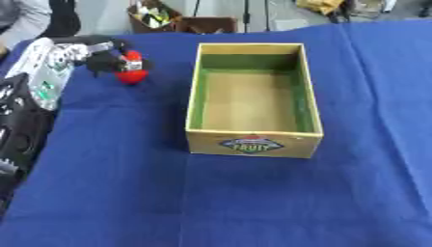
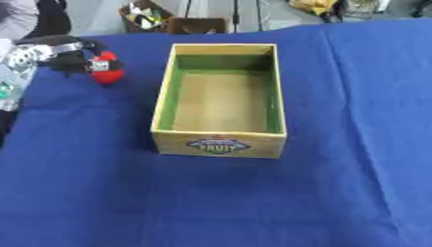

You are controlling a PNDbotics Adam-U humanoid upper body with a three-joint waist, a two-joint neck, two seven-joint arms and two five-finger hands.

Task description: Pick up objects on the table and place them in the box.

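Left hand open at small red ball at box's ten o'clock; likely light, smooth, best cupped around its middle.

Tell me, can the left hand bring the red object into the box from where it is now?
Probably yes. The left hand is open at the red object, left of the open box; only blue cloth lies between them.
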